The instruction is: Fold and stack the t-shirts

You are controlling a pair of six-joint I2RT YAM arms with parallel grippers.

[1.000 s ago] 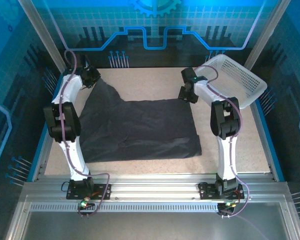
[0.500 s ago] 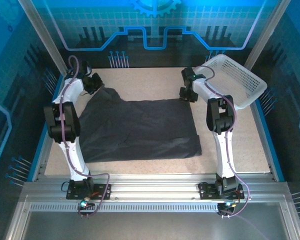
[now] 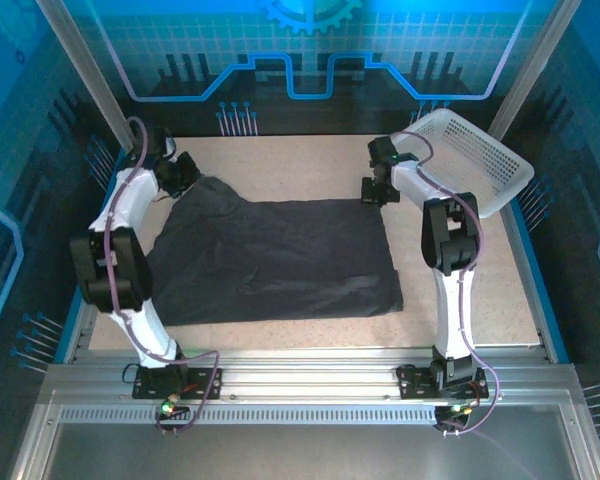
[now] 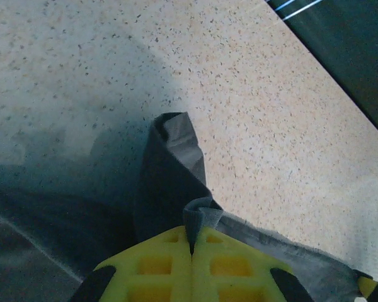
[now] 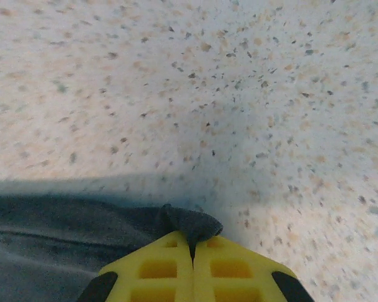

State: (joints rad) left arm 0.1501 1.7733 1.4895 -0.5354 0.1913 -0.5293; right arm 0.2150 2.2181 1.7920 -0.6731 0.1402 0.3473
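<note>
A dark charcoal t-shirt lies spread on the speckled table, roughly rectangular with wrinkles. My left gripper is at its far left corner, shut on a bunched fold of the cloth; the yellow fingers pinch the fabric between them. My right gripper is at the far right corner, shut on a small tuft of the t-shirt's edge, its yellow fingers pressed together low over the table.
A white lattice basket stands tilted at the back right, close behind the right arm. Bare speckled tabletop stretches behind the shirt, with more to its right. Blue rails edge the table's sides.
The right gripper closed on the shirt's far right corner. The left arm moved toward the front of the table with its corner.
</note>
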